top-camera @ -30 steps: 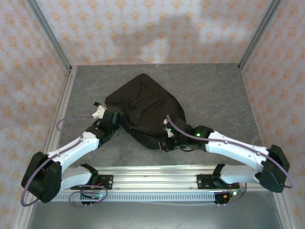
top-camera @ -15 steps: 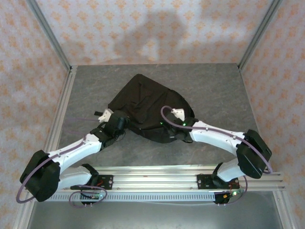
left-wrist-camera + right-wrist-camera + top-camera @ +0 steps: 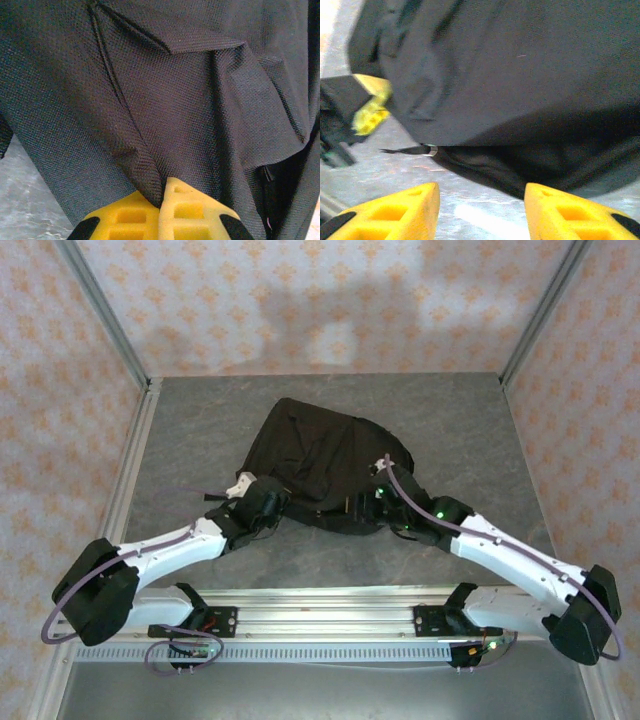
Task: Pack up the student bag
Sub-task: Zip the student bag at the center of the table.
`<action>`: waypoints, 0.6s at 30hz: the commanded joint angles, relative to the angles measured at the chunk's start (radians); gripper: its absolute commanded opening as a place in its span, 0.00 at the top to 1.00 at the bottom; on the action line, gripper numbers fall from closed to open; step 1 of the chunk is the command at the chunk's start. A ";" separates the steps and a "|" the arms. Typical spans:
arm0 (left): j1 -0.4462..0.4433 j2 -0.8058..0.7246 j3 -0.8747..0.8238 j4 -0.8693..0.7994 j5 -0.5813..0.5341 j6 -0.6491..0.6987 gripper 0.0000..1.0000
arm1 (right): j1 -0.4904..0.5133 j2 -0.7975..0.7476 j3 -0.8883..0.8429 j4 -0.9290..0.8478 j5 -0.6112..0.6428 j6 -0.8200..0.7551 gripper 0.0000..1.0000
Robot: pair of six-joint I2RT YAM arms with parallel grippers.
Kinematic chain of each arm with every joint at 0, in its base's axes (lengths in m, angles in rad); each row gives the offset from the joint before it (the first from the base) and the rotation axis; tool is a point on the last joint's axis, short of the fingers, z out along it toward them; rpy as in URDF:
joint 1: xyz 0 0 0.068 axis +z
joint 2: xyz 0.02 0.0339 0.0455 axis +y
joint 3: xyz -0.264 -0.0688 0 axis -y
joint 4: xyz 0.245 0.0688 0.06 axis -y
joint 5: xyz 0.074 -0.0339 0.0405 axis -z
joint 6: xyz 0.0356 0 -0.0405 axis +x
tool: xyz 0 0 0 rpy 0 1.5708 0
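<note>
Packing's barely starting (nothing visibly loaded): your left gripper is pinching the student bag at 8 o'clock, right gripper hanging released.

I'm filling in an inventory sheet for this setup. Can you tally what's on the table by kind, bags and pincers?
student bag: 1
pincers: 2 (left pincer shut on the bag's fabric, right pincer open)
Total: 3
</note>
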 commanded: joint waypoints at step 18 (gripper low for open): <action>-0.093 -0.004 0.018 0.109 -0.066 -0.074 1.00 | 0.195 0.021 -0.026 0.081 0.217 0.936 0.42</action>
